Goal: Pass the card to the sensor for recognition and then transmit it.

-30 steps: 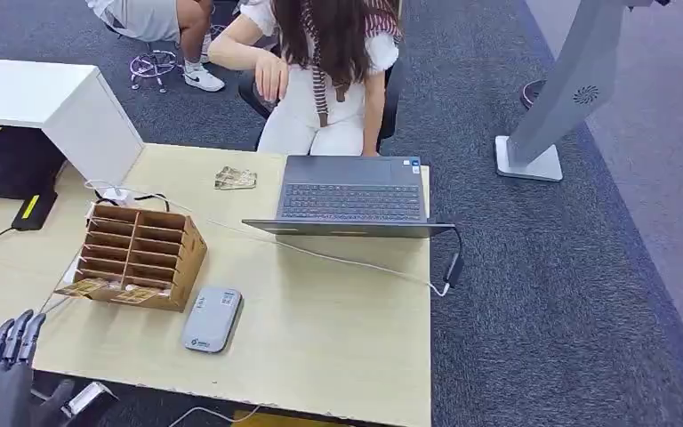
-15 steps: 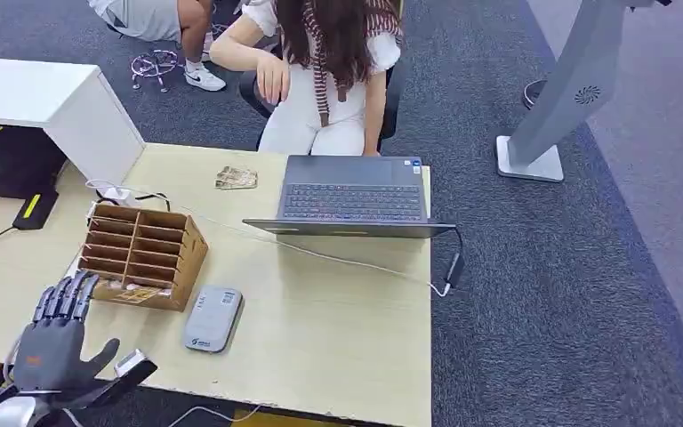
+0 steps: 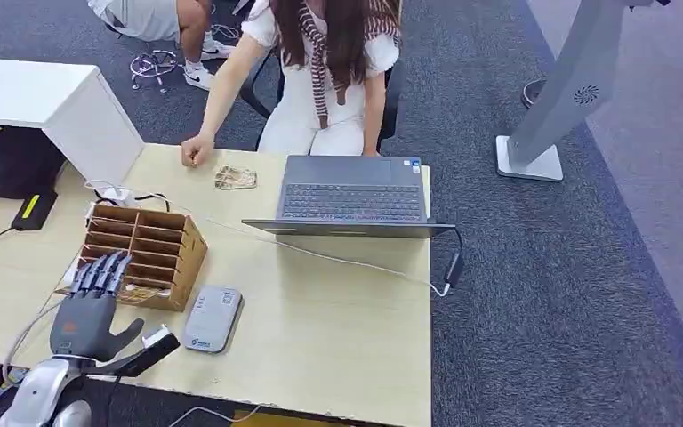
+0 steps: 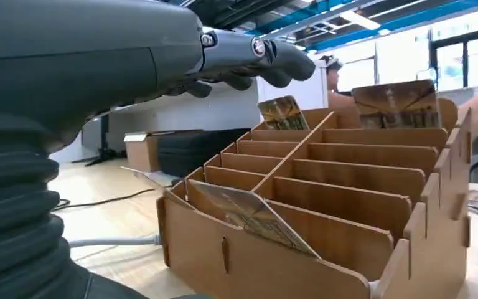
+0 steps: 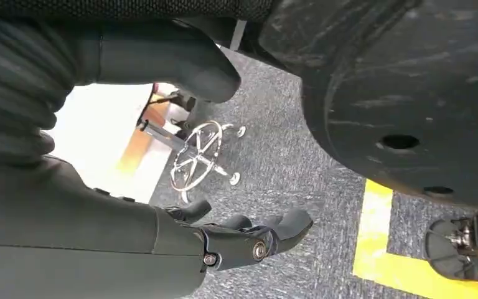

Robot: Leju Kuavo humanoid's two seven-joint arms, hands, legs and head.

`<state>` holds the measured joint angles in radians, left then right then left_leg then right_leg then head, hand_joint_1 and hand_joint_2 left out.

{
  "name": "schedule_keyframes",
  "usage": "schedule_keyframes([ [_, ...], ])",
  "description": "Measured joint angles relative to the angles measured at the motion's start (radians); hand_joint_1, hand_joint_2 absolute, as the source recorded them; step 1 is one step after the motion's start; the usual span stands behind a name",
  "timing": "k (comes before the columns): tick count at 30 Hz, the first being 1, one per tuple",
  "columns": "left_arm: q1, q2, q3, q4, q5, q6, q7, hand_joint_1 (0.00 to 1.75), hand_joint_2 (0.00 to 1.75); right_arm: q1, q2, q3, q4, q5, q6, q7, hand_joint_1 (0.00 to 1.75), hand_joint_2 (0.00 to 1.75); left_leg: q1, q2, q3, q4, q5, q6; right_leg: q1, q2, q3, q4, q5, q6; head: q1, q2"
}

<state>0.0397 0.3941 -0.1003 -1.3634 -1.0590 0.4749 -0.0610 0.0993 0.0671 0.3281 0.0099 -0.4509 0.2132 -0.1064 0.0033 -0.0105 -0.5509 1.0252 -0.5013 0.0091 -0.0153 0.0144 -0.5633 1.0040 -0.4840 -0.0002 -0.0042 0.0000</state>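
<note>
Since a second ago our left hand [image 3: 89, 313] has moved from the table's near corner to just before the cardboard card rack [image 3: 138, 256], and the person's hand [image 3: 197, 151] has come down onto the far edge of the desk [image 3: 320, 329] beyond the rack. Our left hand's fingers [image 3: 100, 269] are straight and slightly spread, thumb out to the side, holding nothing; their tips hover over the rack's nearest row. In the left wrist view a card [image 4: 249, 215] leans in the rack's front slot, with two more cards [image 4: 398, 104] standing at the back. Just to the rack's right lies the grey card reader [image 3: 212, 318], and farther right the open laptop [image 3: 352, 196], its white cable trailing between them. Our right hand [image 5: 249, 240] hangs beside the body over the carpet, fingers nearly straight and empty. We judge the reach is under way and the grasp not begun. The risk: stiff fingertips could push the light rack away, or press the leaning card flat in its slot, leaving no edge to pinch.
</note>
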Motion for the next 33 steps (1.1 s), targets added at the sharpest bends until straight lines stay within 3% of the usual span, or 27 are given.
schedule_keyframes([
  [22,-0.044,0.002,-0.017,0.075,0.004,-0.019,0.019,0.0,1.75,-0.005,-0.003,0.004,0.0,-0.001,0.001,0.002,0.0,1.75,0.0,0.0,0.0,0.0,0.0,0.0,0.0,0.0,0.0,0.0,0.0,0.0,0.0,0.0],
  [23,-0.044,0.002,-0.017,0.077,0.004,-0.019,0.02,0.07,1.75,-0.005,-0.003,0.004,0.0,-0.001,0.001,0.002,0.0,1.75,0.0,0.0,0.0,0.0,0.0,0.0,0.0,0.0,0.0,0.0,0.0,0.0,0.0,0.0],
  [24,-0.044,0.002,-0.017,0.078,0.004,-0.019,0.02,1.75,1.75,-0.005,-0.003,0.004,0.0,-0.001,0.001,0.002,0.0,1.75,0.0,0.0,0.0,0.0,0.0,0.0,0.0,0.0,0.0,0.0,0.0,0.0,0.0,0.0],
  [33,-0.044,0.004,-0.017,0.086,0.033,0.002,-0.006,1.75,1.75,-0.005,-0.004,0.006,0.0,-0.003,0.003,0.002,0.0,1.75,0.0,0.0,0.0,0.0,0.0,0.0,0.0,0.0,0.0,0.0,0.0,0.0,0.0,0.0],
])
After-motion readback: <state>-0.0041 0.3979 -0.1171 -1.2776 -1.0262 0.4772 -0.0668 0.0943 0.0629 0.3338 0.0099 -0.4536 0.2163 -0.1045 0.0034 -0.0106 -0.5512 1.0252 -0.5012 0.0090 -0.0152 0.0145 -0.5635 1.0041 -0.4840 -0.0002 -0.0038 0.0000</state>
